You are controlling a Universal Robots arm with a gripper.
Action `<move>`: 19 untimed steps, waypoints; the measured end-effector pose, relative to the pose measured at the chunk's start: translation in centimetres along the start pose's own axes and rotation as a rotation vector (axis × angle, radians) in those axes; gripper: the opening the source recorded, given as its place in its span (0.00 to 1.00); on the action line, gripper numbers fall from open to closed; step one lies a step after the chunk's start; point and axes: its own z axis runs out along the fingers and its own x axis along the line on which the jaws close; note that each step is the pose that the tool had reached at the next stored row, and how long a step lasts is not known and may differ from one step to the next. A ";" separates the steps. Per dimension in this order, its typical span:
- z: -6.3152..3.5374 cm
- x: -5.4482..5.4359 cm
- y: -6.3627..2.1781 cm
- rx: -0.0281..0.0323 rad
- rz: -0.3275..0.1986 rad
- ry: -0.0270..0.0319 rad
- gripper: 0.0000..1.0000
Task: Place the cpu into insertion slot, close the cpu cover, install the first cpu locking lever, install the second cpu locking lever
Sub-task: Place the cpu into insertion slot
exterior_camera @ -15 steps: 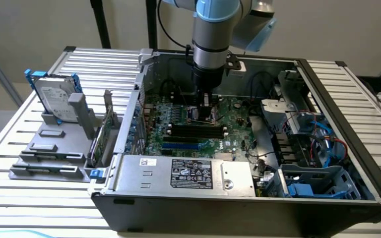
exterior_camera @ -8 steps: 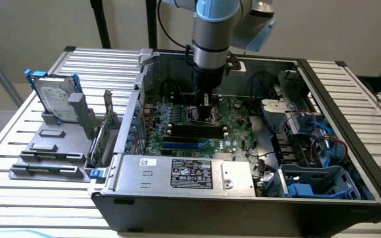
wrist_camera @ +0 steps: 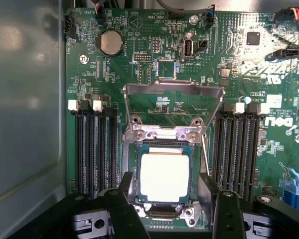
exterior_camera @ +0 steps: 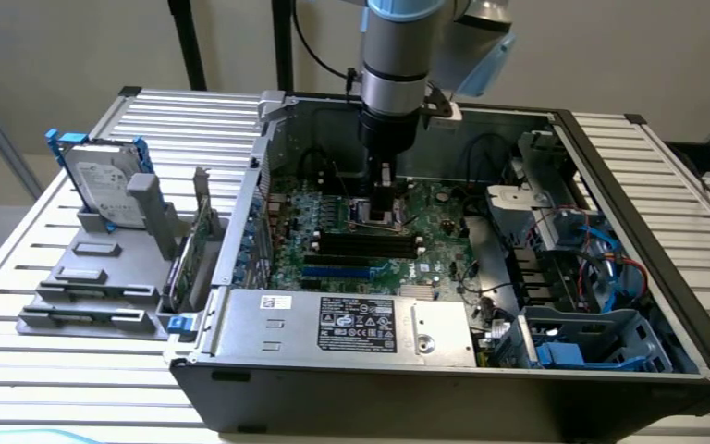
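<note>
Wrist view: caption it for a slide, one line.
The cpu sits in the insertion slot, the cpu cover raised, the open gripper straddling it.

Pale square cpu [wrist_camera: 164, 177] flat inside insertion slot [wrist_camera: 162, 133]; silvery windowed cpu cover [wrist_camera: 174, 88] open, upright.

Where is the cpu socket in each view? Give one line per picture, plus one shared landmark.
Exterior view: the socket sits mid-board, directly beneath the gripper.
Wrist view: the socket holds the chip, with the cover standing open beside it.
Shared landmark: the long black memory slots, which flank the socket in the wrist view.
</note>
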 end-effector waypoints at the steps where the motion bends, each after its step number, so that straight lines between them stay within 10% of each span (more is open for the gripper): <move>1: -0.17 0.0 -0.10 0.0000 0.000 -0.0001 0.62; 11: -0.60 -0.2 -3.94 -0.0004 0.000 0.0000 0.24; 19: -0.65 -0.2 -4.09 -0.0005 0.000 0.0005 0.11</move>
